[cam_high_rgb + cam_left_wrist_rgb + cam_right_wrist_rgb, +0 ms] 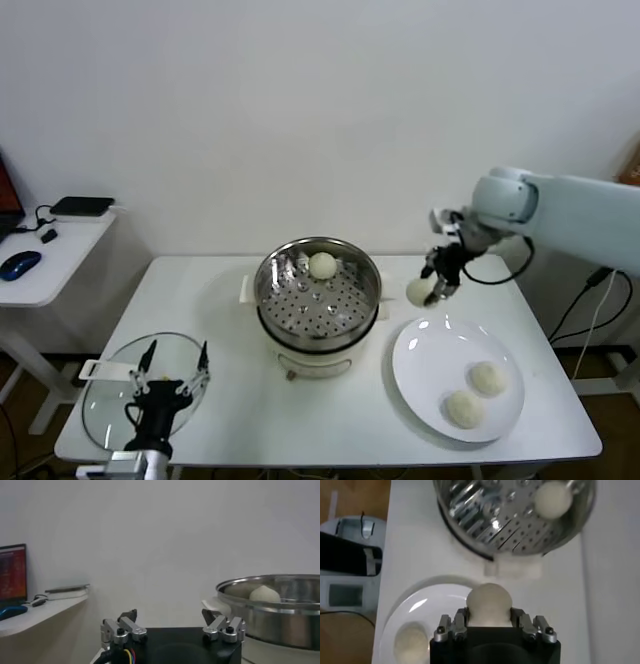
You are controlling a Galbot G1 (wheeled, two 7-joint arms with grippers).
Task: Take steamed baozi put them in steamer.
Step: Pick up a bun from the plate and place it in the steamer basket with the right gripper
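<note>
Bright even light, glare on steamer (318,290), soft shadows.

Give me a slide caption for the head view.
Right gripper carries a baozi from plate toward steamer.

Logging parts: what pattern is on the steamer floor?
Rows of round holes in the steamer, clearest in the right wrist view.

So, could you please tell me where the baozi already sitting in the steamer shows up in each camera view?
Head view: the baozi in the steamer lies at the far side of the steamer floor, centre of the picture.
Left wrist view: baozi peeks over the steamer rim at the right edge.
Right wrist view: baozi sits near the top right, on the perforated floor.
Shared landmark: the steamer.
</note>
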